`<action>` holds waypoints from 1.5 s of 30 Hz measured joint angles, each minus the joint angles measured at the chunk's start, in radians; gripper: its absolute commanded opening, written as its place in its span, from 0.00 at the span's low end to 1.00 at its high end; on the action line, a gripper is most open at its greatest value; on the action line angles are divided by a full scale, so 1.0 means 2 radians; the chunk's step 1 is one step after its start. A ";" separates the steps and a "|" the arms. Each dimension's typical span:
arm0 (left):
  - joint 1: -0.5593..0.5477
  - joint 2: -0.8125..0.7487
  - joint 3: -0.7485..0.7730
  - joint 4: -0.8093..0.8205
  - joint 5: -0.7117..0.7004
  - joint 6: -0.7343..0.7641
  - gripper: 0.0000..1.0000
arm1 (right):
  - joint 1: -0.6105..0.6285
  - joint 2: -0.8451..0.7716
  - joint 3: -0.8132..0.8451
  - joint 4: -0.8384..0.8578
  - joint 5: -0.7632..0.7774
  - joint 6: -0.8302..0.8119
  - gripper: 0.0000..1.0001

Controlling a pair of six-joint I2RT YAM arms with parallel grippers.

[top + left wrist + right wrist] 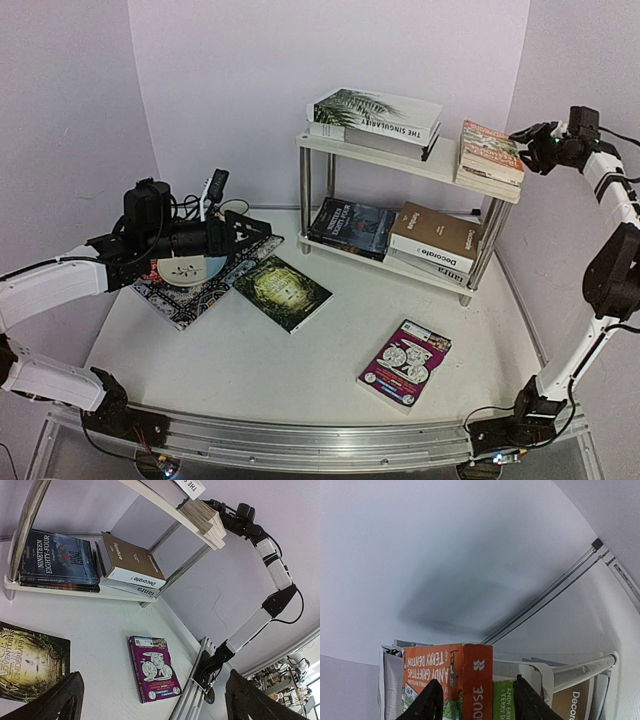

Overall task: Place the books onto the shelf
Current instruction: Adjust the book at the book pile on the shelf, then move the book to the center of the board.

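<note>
The shelf stands at the back right. Its top board carries a white palm-leaf book on a grey one, and an orange book at the right end. On the lower board lie a dark book and a brown book. A dark green book and a magenta book lie flat on the table. My right gripper is at the orange book's end, its fingers apart on either side, a lime green book underneath. My left gripper hovers wide open over the left of the table, empty.
A black-red placemat with a white disc on it lies under the left arm. Cables and a white mug sit at the back left. Walls close in the table at the back and on both sides. A metal rail runs along the front.
</note>
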 measured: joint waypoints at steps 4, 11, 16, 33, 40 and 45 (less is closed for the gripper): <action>0.000 -0.008 0.000 0.000 -0.002 0.000 1.00 | 0.000 -0.040 -0.018 -0.009 0.029 -0.019 0.61; 0.000 -0.018 0.000 0.000 -0.009 0.000 1.00 | 0.000 -0.155 -0.099 -0.011 0.034 -0.056 0.77; 0.000 -0.018 0.000 0.000 -0.017 0.000 1.00 | 0.000 -0.235 -0.175 -0.017 0.012 -0.086 0.94; 0.000 -0.029 -0.017 0.000 -0.040 0.000 1.00 | 0.000 -0.468 -0.430 -0.014 -0.025 -0.109 0.98; 0.000 -0.017 -0.021 0.000 -0.037 -0.003 0.99 | 0.001 -0.547 -0.546 -0.019 -0.028 -0.068 0.98; 0.000 0.008 -0.021 0.000 -0.033 -0.010 0.99 | 0.003 -0.554 -0.619 -0.016 -0.047 -0.048 0.98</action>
